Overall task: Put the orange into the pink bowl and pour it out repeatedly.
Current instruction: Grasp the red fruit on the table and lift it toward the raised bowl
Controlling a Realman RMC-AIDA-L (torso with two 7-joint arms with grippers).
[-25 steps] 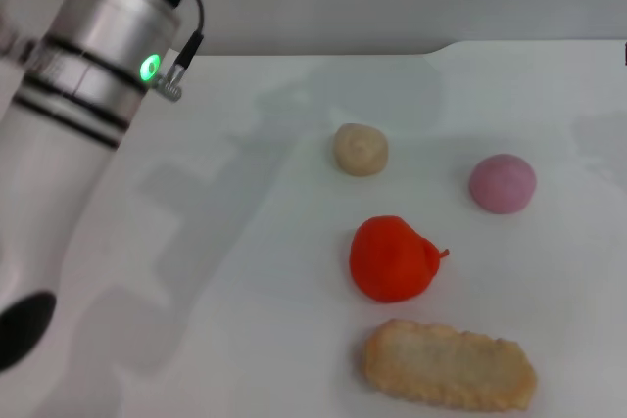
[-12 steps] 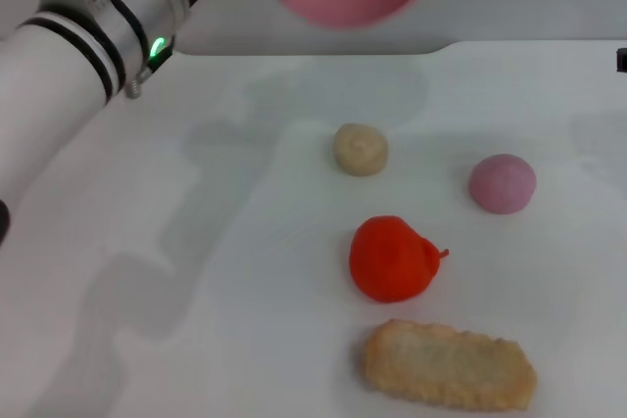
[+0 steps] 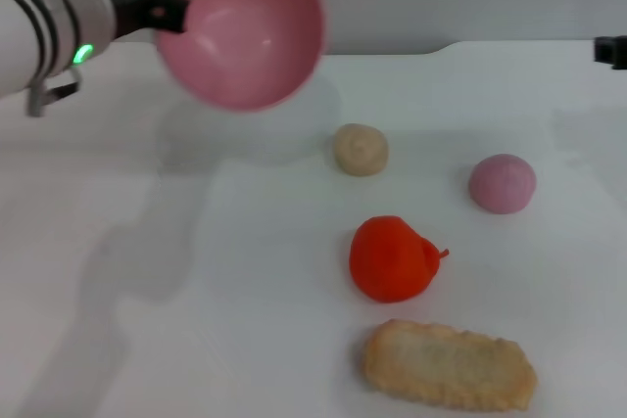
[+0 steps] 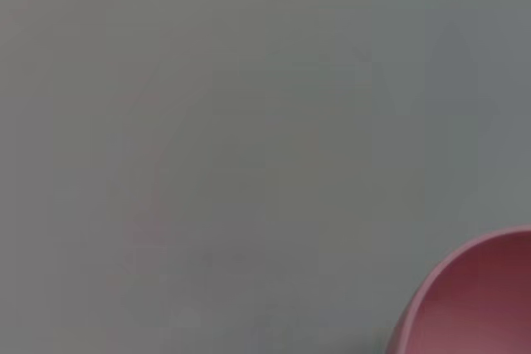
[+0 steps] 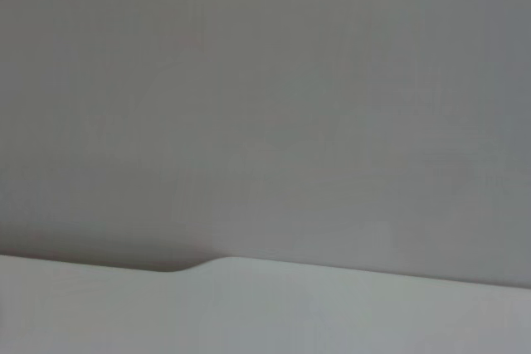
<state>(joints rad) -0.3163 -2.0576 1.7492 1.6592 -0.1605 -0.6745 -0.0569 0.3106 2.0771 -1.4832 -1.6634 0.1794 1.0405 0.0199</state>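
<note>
- Head view — left hand [image 3: 167, 9] grips the rim of the pink bowl [image 3: 245, 31], held in the air above the far left of the counter [image 3: 196, 320]. Bowl tilted, mouth facing the camera, nothing inside.
- Orange [image 3: 392, 258] lies on the counter, centre-right, well apart from the bowl. A beige ball [image 3: 361, 149] sits beyond it, a dull pink ball [image 3: 502, 183] to its right, a breaded patty [image 3: 451, 364] just in front.
- Right hand [image 3: 609, 50] — only a dark tip at the far right edge, near the counter's back; can't tell whether released or clenched.
- Left wrist view — grey wall, plus a slice of the bowl [image 4: 477, 300] in one corner. No fingers visible.
- Right wrist view — wall and the counter's back edge [image 5: 249, 304]; no task things.
- Step, as I judge it: bowl emptied, orange out — pour done, refill due.
- Next move likely calls for the bowl set upright on bare counter near the orange, then a grasp of the fruit. It is round and glossy, so may roll or slip.
</note>
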